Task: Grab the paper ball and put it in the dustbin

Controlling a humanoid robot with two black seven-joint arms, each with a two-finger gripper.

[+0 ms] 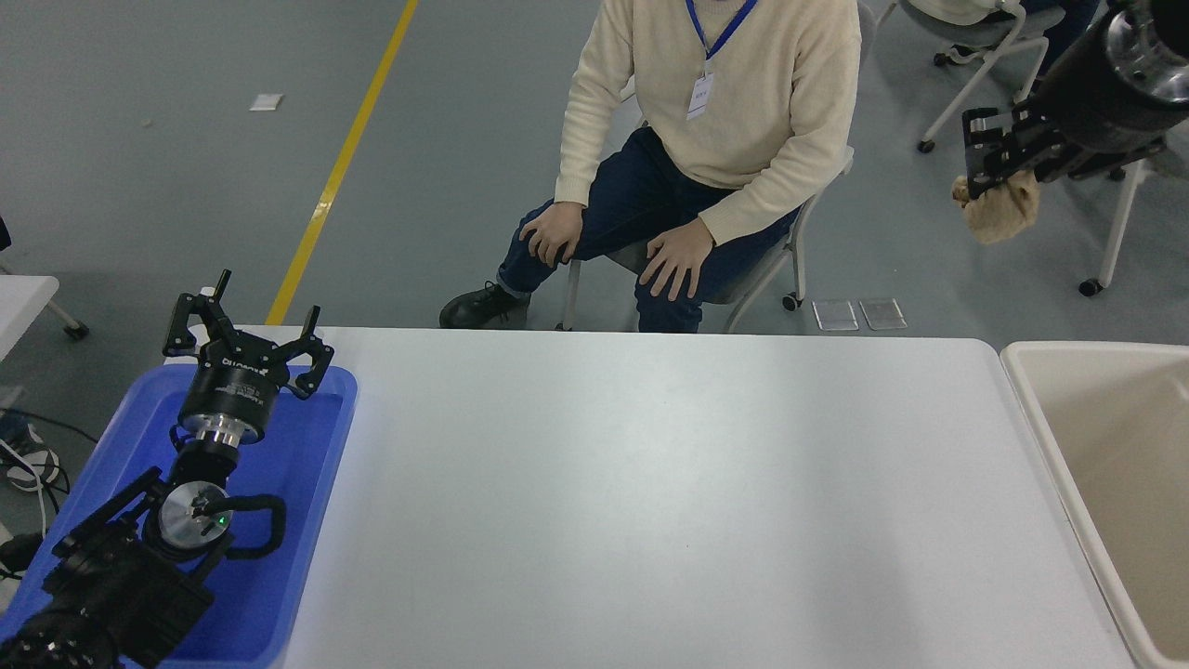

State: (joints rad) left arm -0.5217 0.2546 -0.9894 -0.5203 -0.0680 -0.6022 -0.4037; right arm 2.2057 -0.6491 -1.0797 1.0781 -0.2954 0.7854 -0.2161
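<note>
The tan, wrinkled paper ball [1003,212] hangs high in the air at the upper right, beyond the table's far edge. My right gripper [996,175] is shut on its top, with the black arm running off the top right corner. The cream-beige dustbin [1038,418] stands at the table's right end, below and to the right of the ball, with only its left part in view. My left gripper [246,330] is parked at the lower left over the blue tray, its fingers spread open and holding nothing.
A bright blue tray [316,465] lies at the table's left end under the left arm. A person in a cream sweater [734,84] sits on a chair past the far edge, hands on knees. Wheeled chairs [985,46] stand at the top right.
</note>
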